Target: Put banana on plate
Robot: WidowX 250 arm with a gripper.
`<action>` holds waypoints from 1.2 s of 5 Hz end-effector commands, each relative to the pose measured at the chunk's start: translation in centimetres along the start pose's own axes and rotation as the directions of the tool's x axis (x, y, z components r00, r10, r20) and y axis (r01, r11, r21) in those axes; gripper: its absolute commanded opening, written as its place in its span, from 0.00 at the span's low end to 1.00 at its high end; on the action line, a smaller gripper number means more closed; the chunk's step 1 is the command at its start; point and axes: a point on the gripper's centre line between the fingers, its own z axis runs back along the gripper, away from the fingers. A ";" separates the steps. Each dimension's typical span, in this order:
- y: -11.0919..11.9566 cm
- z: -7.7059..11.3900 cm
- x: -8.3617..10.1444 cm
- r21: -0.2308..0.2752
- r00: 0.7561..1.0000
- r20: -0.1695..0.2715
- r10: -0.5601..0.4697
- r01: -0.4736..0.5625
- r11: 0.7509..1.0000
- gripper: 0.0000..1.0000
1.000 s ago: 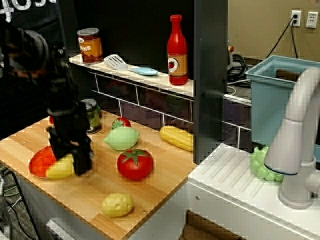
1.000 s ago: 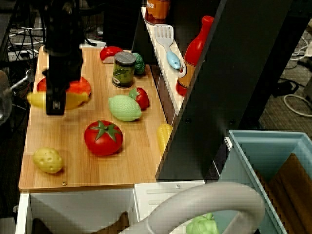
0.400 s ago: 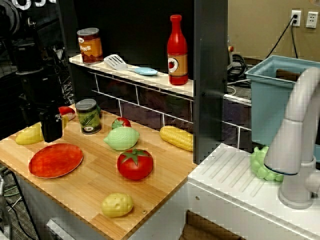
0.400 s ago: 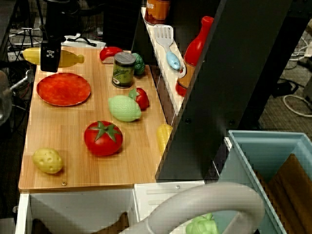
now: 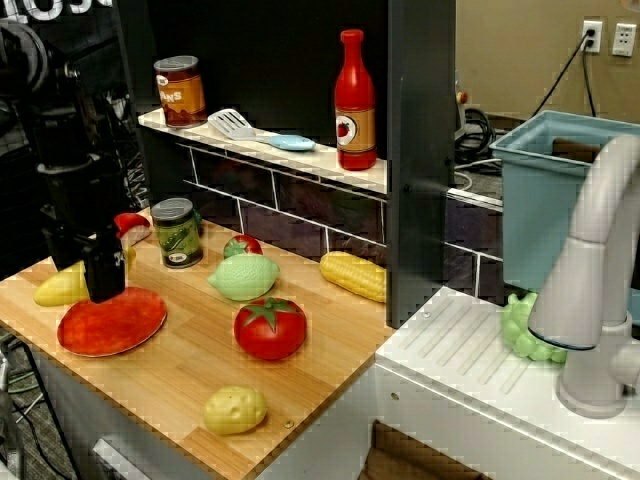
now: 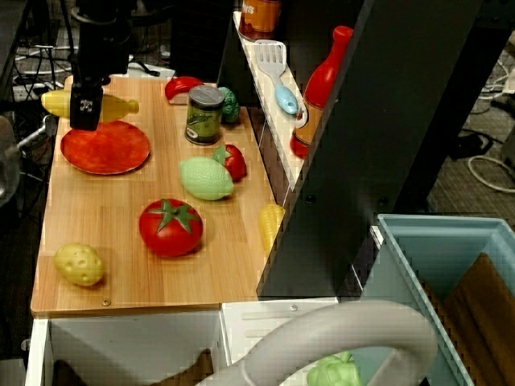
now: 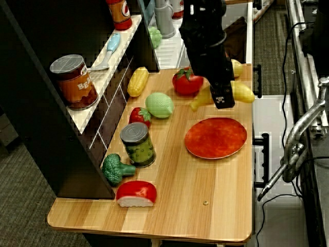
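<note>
You see the gripper (image 5: 104, 278) closed around the middle of the banana (image 5: 58, 288), and its black fingers (image 6: 84, 108) cover the center of the fruit, so only the two yellow ends show on both sides of them. The banana is held about level and lifted off the wood, as the side view shows it in the air (image 7: 242, 92) with the gripper (image 7: 224, 99) clamped on it. The plate (image 5: 112, 322) lies flat on the wooden counter (image 5: 190, 362) just under and a little in front of the gripper; in the top view the fingertips reach the far rim of the plate (image 6: 105, 147), while the banana (image 6: 117, 104) is over the counter just beyond this rim. The plate itself holds nothing. To the side of the gripper, toward the dark back wall, you find the green can (image 5: 177, 233) standing upright, with a red and white piece (image 5: 131, 226) near it and a broccoli (image 7: 115, 169) beside the can. Farther from the gripper along the counter there are the pale green lemon (image 5: 243, 277), a small strawberry (image 5: 242, 245) touching it, the big red tomato (image 5: 269, 328) and the corn cob (image 5: 352, 275). The yellow potato (image 5: 235, 409) lies near the front edge, well apart from the gripper.
</note>
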 end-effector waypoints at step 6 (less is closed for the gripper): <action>1.9 -3.8 0.1 0.129 1.000 -0.015 -0.010 0.012 0.992 1.00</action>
